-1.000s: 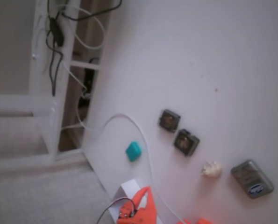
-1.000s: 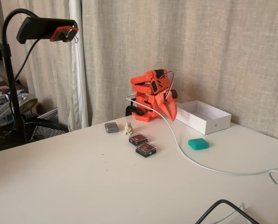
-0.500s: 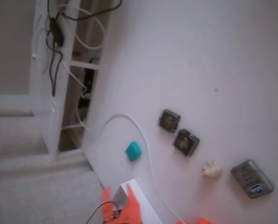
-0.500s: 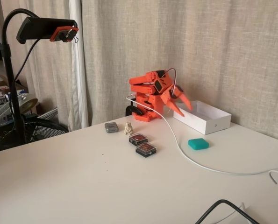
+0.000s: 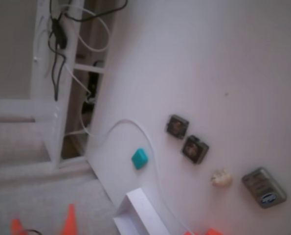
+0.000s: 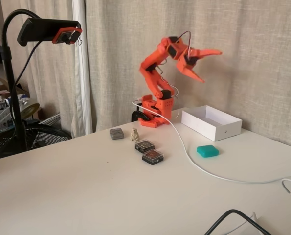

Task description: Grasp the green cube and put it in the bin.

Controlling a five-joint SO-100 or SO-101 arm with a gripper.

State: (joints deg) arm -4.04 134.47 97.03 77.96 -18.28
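The green cube (image 6: 207, 151) (image 5: 139, 158) lies flat on the white table, a little in front of the bin (image 6: 211, 122) as one fixed view shows it. The bin is a white open box; only its corner (image 5: 135, 215) shows in the other fixed view. The orange arm is raised high, and my gripper (image 6: 212, 65) hangs open and empty in the air well above the bin. In the downward-looking fixed view only its two orange fingertips (image 5: 70, 220) show at the bottom left, spread apart, far from the cube.
Two dark square pieces (image 6: 153, 156) (image 5: 194, 149) sit in front of the arm base, a small pale figurine (image 6: 134, 134) and a grey device (image 6: 116, 133) (image 5: 263, 187) to its front left. A white cable (image 6: 189, 159) runs across the table beside the cube. A camera stand (image 6: 13, 98) rises at far left.
The arm has unfolded from its low posture by the bin and swung up high. The gripper has opened wide. The cube has not moved.
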